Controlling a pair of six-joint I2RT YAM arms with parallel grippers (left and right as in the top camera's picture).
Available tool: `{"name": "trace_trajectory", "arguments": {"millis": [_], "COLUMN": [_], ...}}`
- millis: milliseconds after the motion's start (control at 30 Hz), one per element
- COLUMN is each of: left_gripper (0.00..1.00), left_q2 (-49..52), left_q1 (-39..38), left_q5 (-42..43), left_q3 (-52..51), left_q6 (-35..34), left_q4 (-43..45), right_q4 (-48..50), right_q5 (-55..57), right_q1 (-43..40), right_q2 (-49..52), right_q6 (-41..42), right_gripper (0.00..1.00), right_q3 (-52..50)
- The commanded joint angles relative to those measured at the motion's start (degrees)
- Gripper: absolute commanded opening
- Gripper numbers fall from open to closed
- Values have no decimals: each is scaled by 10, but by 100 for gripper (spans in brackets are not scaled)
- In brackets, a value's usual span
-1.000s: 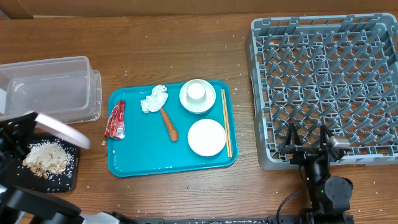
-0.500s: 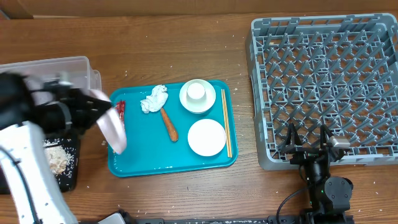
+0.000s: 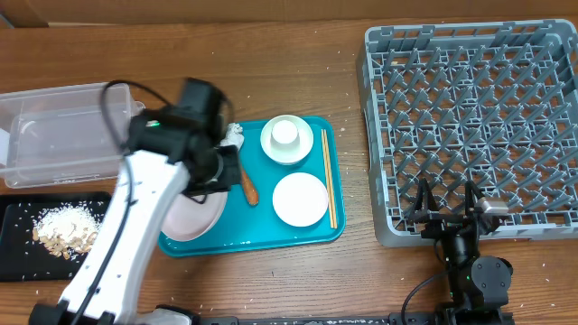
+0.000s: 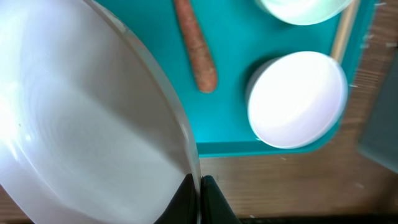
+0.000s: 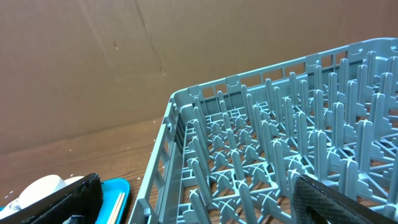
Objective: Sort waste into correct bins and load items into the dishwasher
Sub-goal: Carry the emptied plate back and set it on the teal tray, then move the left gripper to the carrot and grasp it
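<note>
A large grey plastic dish rack (image 5: 267,155) with rows of upright pegs fills the centre and right. At near left, a teal plastic tray (image 5: 124,186) carries thin wooden chopsticks (image 5: 117,202) and a white round bowl (image 5: 37,186). The right hand (image 5: 194,186) has its black fingers (image 5: 62,199) wide apart.

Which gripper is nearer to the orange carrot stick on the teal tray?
Left. The left gripper, shut on a plate, is just beside the carrot stick; the right gripper is open, far across at the dish rack front edge.

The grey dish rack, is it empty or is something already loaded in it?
Empty. In the overhead view the dish rack shows only its bare grid floor and pegs; no dish stands inside.
</note>
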Motion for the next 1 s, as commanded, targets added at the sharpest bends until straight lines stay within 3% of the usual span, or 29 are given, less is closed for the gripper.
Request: {"name": "trace_trajectory", "arguments": {"millis": [0,433,967], "left_gripper": [4,4,5], "left_q2": [45,182,237], "left_q1": [-42,-75,-80], "left_q5": [-87,-31,-69], "left_q3": [3,3,-4], "left_q6": [-66,-67,-74], "left_q4": [1,-10,3], "right_q4": [2,2,2], "right_q5": [5,5,5], "right_q1": [-1,-1,-1], "right_q2": [-7,-7,-7], "right_q6": [-2,-2,-2], "right_gripper": [100,100,100], "right_q3": [-6,-6,-6]}}
